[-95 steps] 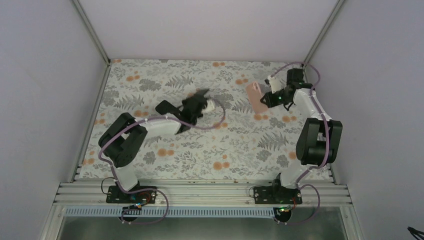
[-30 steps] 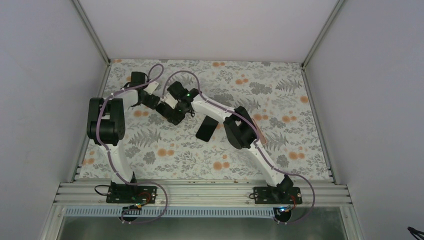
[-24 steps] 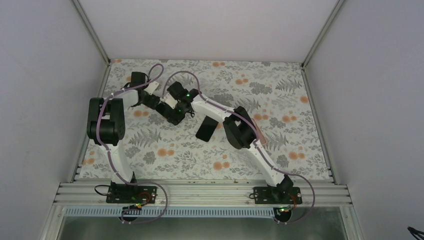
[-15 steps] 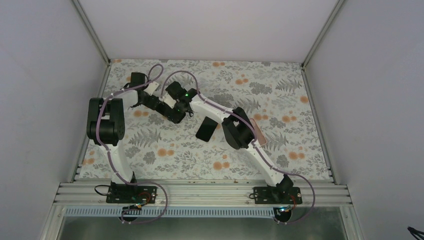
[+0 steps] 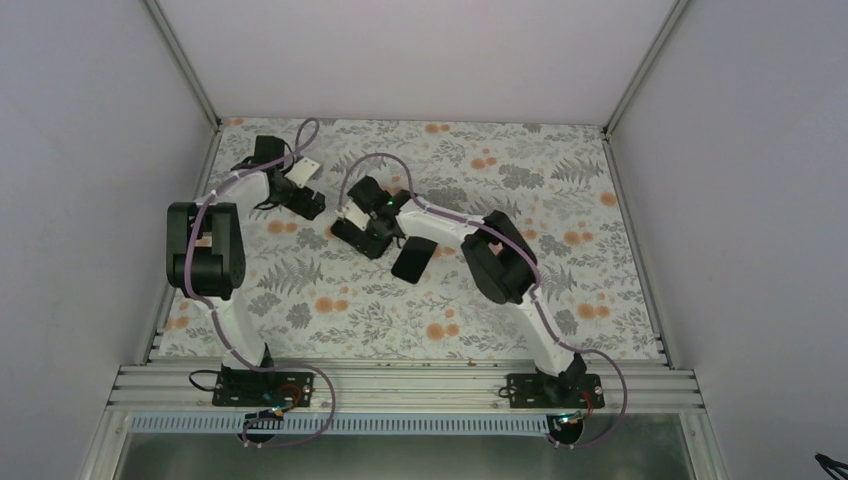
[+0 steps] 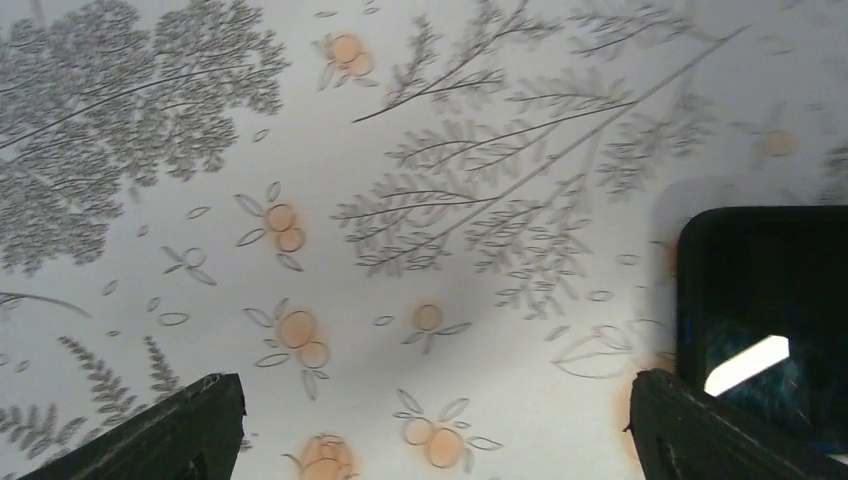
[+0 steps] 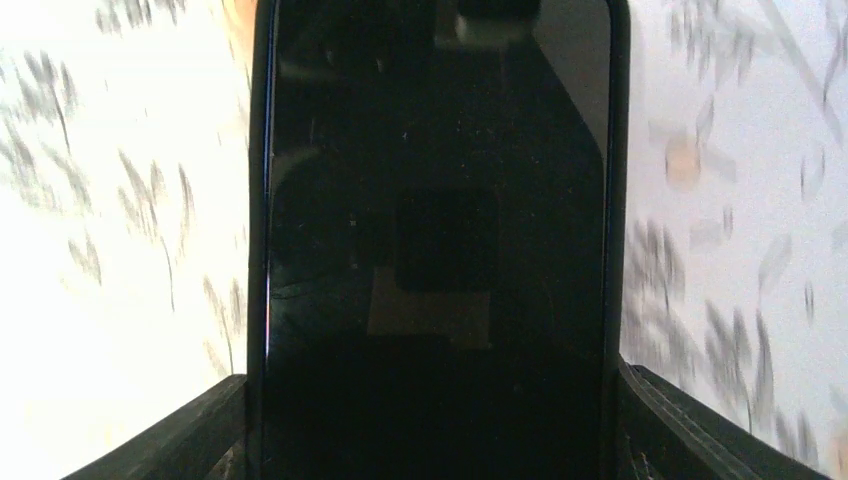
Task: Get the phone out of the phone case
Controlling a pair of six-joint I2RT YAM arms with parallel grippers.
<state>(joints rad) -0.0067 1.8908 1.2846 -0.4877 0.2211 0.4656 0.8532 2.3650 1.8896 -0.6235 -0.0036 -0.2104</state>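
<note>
Left gripper (image 6: 432,405): open, empty.
Right gripper (image 7: 430,385): straddles phone (image 7: 435,200); clamp unclear.
Next: we press both long edges squarely.

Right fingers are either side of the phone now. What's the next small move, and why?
Probably close the right fingers onto the phone along its long edges. The right wrist view shows them flanking it on both sides, but contact is unclear, and the left fingers stand open, holding nothing.
</note>
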